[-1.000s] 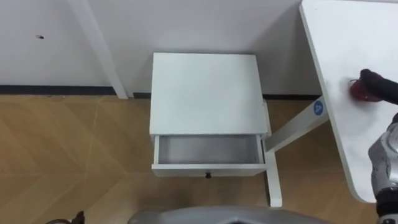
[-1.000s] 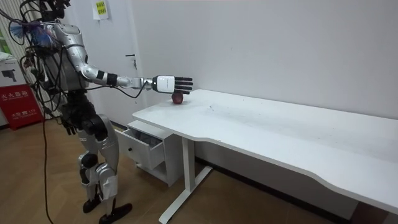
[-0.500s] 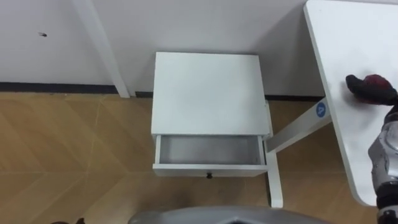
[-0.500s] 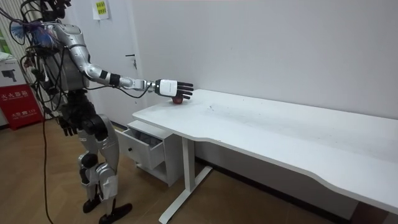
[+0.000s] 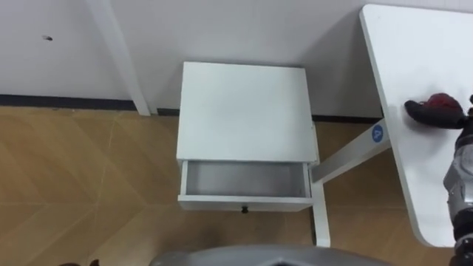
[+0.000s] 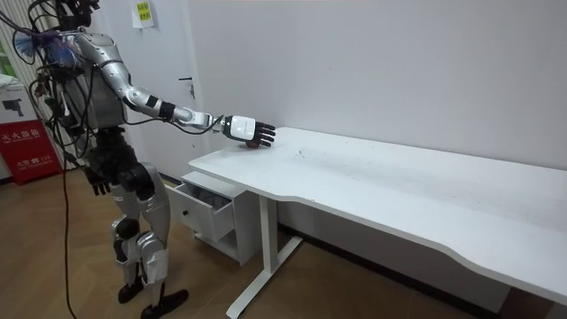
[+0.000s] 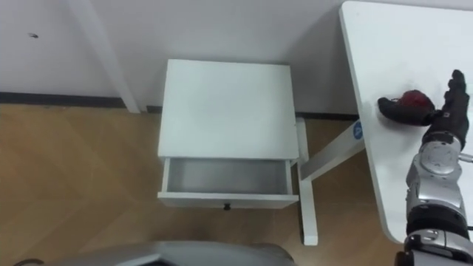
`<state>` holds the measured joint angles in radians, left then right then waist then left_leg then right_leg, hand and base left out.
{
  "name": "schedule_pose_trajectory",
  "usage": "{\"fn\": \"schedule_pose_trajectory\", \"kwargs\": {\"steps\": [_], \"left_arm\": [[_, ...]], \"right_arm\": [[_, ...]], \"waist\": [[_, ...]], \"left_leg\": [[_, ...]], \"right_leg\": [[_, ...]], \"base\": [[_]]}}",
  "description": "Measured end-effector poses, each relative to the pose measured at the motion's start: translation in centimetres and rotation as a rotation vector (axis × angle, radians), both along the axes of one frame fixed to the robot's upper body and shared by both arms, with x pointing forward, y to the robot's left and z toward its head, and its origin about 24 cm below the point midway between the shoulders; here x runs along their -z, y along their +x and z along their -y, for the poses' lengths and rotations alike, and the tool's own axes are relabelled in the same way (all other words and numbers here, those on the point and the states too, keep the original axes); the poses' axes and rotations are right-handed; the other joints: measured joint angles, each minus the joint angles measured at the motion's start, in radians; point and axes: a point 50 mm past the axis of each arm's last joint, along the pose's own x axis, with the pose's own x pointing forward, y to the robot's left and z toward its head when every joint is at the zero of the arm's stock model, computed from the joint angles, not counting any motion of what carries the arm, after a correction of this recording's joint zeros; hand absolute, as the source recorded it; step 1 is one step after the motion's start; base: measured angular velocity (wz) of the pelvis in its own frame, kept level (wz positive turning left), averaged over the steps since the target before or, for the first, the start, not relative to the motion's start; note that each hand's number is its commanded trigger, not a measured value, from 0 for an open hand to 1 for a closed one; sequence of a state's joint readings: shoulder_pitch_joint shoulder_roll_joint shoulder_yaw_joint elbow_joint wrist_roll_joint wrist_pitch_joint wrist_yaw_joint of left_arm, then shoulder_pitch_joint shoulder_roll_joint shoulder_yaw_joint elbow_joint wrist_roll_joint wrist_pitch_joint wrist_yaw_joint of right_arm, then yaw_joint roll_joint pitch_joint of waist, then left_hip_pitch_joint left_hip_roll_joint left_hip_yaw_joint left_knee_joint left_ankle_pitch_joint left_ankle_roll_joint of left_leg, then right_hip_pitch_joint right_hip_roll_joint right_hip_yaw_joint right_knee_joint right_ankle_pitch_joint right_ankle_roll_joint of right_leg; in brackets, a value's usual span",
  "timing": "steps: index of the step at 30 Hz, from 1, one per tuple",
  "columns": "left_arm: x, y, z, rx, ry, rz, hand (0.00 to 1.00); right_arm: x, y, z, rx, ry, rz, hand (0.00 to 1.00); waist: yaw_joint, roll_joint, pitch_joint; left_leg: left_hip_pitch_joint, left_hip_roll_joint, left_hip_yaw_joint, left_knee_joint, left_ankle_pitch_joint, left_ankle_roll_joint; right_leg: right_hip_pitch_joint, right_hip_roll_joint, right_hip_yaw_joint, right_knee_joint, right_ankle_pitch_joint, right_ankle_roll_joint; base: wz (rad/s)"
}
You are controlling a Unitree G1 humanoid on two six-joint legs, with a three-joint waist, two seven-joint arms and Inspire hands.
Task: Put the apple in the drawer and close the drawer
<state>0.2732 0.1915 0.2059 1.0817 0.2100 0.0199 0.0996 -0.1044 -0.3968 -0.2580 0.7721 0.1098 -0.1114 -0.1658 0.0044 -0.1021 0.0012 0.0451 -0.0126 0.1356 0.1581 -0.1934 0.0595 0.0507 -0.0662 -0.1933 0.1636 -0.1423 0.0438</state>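
The dark red apple (image 7: pixel 415 97) is seen resting on the white tabletop (image 7: pixel 384 44), close to its left edge and well to the right of the small white bedside cabinet (image 7: pixel 222 107), whose shallow drawer (image 7: pixel 225 199) is pulled out towards the near side and is seen to be bare inside. The right robot hand (image 7: pixel 447 118) is laid over the apple: its thumb (image 7: pixel 392 109) is curled round the near side of the fruit while the fingers reach past on the right, still straight and open, so the apple is judged to be not yet held. The left robot hand (image 6: pixel 95 182) is seen hanging by the hip in the room view. The step in hand is judged to be the grasp itself. For it to be done well, the fingers should be closed fully round the far side before any lift, so that the round fruit is not squeezed out sideways and rolled off the edge. The apple should then be raised straight up, carried left over the cabinet top, and lowered into the middle of the drawer rather than dropped. Only after that should the drawer front be pushed in by its small dark knob (image 7: pixel 227 206).
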Motion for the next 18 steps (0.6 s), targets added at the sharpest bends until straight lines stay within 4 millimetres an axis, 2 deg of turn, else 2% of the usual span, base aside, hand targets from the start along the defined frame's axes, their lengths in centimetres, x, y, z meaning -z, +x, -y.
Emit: {"fn": "schedule_pose_trajectory", "kwargs": {"steps": [1,2,3,4,8,18], "left_arm": [[-0.1,0.1,-0.1,0.002,0.004,0.004,0.00],[-0.1,0.1,-0.3,0.004,0.007,0.005,0.00],[-0.1,0.1,-0.4,0.004,0.009,0.003,0.00],[-0.2,0.1,-0.5,0.005,0.012,0.002,0.00],[-0.2,0.1,-0.6,0.014,0.015,-0.001,0.00],[-0.2,0.0,-0.7,0.015,0.017,-0.010,0.00]], "right_arm": [[0.2,-0.1,0.0,-0.005,0.008,-0.011,0.53],[0.1,0.0,0.0,-0.004,0.002,-0.008,0.60],[0.0,0.1,0.2,-0.003,-0.003,-0.006,0.83],[-0.3,0.0,0.5,-0.004,-0.013,-0.007,1.00],[-0.6,0.0,1.3,-0.005,-0.042,-0.027,1.00],[-0.6,-0.1,1.4,-0.019,-0.069,-0.048,1.00]], "waist": [[0.001,0.000,-0.0001],[0.003,0.001,0.0003],[0.002,0.001,0.0004],[0.002,0.001,0.0008],[0.003,0.006,0.0031],[0.007,0.007,0.0042]], "left_leg": [[0.000,0.000,-0.001,0.000,0.000,0.000],[0.000,0.000,-0.001,0.001,0.000,0.000],[-0.001,-0.001,-0.001,0.002,0.000,0.000],[-0.002,-0.001,-0.001,0.003,0.000,0.000],[-0.001,0.000,-0.001,0.003,0.000,-0.001],[0.002,0.000,-0.001,0.004,0.000,-0.001]], "right_leg": [[0.002,0.000,-0.001,-0.001,0.000,0.000],[0.003,0.000,-0.001,-0.005,0.000,0.000],[0.004,0.000,-0.001,-0.008,0.000,0.000],[0.005,0.000,-0.001,-0.011,0.000,0.000],[0.009,0.001,-0.003,-0.012,0.000,0.000],[0.009,0.001,-0.002,-0.012,0.000,0.000]], "base": [[0.04],[0.00],[0.00],[0.00],[0.00],[0.00]]}}
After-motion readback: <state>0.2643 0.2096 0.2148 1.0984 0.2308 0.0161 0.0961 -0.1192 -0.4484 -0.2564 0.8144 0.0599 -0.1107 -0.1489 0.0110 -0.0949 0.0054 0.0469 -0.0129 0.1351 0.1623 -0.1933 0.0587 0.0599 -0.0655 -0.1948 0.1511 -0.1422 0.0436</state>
